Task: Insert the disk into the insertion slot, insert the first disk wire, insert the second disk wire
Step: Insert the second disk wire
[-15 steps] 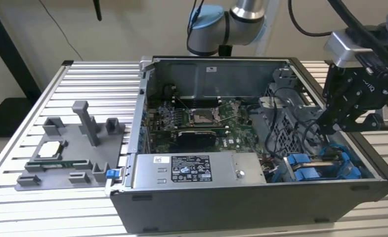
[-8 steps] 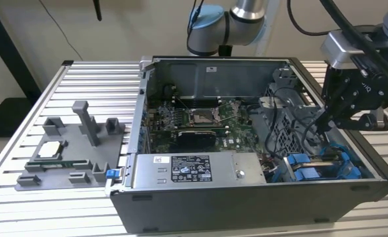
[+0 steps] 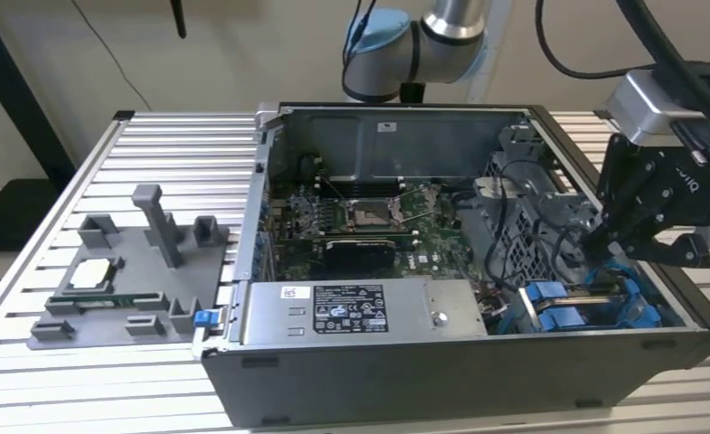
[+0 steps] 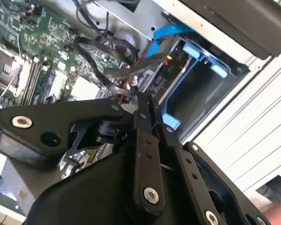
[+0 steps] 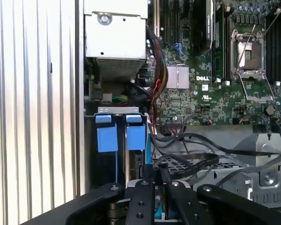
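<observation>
Black cables (image 5: pixel 192 137) crowd beside insertion slot (image 5: pixel 114 110).

A: How many tables?
B: One slatted table (image 3: pixel 149 154), one computer case (image 3: pixel 451 375) and one arm (image 3: pixel 440 36).
A: And inside the case?
B: One power-supply box (image 3: pixel 355 312), one processor socket (image 3: pixel 367 214), one insertion slot (image 5: pixel 114 110). In the first wrist view I count two blue tabs (image 5: pixel 107 137) on it.
A: And the grey fixture (image 3: pixel 131 258)?
B: One fixture, one loose processor chip (image 3: pixel 93 274), one green memory stick (image 3: pixel 108 300).
</observation>
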Controlling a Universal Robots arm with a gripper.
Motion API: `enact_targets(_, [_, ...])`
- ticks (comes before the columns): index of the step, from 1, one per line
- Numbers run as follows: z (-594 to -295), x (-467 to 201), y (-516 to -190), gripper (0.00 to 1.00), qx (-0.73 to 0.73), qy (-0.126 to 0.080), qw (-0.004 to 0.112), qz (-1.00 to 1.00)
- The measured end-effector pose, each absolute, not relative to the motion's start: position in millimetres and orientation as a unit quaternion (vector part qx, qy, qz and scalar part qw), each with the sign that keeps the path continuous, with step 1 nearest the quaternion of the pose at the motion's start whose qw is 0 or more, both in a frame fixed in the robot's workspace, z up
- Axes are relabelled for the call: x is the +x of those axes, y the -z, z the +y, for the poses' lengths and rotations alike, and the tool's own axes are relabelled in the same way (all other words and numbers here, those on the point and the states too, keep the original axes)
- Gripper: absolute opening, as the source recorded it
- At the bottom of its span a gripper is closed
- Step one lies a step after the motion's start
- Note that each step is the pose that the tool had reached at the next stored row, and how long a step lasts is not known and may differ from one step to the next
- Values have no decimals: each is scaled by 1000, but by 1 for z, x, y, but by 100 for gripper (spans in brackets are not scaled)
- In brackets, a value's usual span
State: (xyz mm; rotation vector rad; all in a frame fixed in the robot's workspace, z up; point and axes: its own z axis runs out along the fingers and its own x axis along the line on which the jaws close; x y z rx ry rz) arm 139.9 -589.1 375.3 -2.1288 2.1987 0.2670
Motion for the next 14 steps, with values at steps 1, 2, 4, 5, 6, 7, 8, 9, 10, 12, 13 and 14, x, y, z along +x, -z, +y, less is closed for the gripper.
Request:
enact_targets(1, [-590, 140, -374, 0, -692, -88, 34, 715])
enact_targets(2, [-590, 140, -372, 0, -692, -88, 33, 715])
enact_targets(4, [-590, 140, -370, 0, -692, -90, 32, 715])
enact_targets(5, [-590, 140, -369, 0, -692, -91, 30, 715])
enact_targets(6, [-590, 140, -368, 0, -692, -94, 28, 716])
enact_targets(7, [-590, 140, -367, 0, -691, -96, 26, 716])
enact_targets(8, [-590, 140, -366, 0, -691, -97, 25, 716])
enact_targets(9, [-590, 140, -364, 0, -691, -97, 24, 716])
enact_targets(10, [-590, 140, -362, 0, -691, -97, 24, 716])
enact_targets(12, [-590, 143, -358, 0, -691, -97, 24, 716])
enact_targets(13, [-590, 144, -357, 0, -691, -98, 24, 716])
enact_targets(14, [-590, 146, -355, 0, -691, -98, 24, 716])
